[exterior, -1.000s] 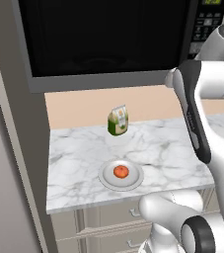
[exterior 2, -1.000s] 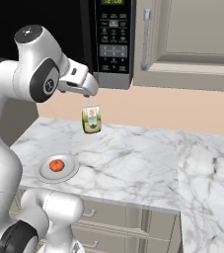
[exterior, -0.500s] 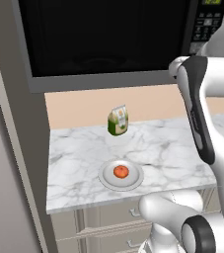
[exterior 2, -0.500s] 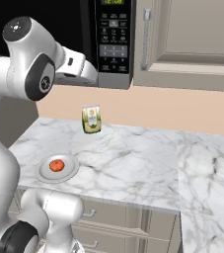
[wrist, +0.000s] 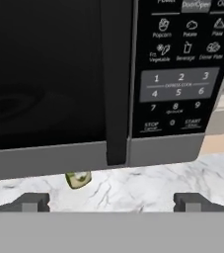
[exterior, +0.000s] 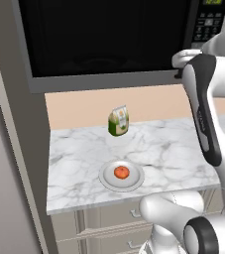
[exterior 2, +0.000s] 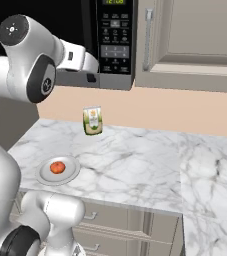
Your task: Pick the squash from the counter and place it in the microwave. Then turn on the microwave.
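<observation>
The squash (exterior: pixel 121 172) (exterior 2: pixel 58 167), a small orange-red lump, lies on a white plate (exterior: pixel 134 181) (exterior 2: pixel 71 173) near the front of the marble counter (exterior: pixel 173 154) (exterior 2: pixel 135 170). The microwave (exterior: pixel 104 39) (exterior 2: pixel 114 45) hangs above, its dark door shut. My gripper (exterior 2: pixel 94 72) (wrist: pixel 111 202) is raised in front of the microwave's lower edge, far above the squash. In the hand view it faces the black vertical handle (wrist: pixel 117 84), with the button panel (wrist: pixel 180 64) to the right. Its fingertips (wrist: pixel 32 200) stand wide open with nothing between them.
A green-and-white carton (exterior: pixel 118 121) (exterior 2: pixel 92 120) stands at the back of the counter under the microwave. A beige wall cabinet (exterior 2: pixel 195 35) adjoins the microwave's right side. A tall grey panel (exterior: pixel 15 149) bounds the counter's left end. Drawer fronts (exterior 2: pixel 135 225) run below.
The arm has lifted the open hand up and back from the microwave front. The squash, plate and carton have not moved.
</observation>
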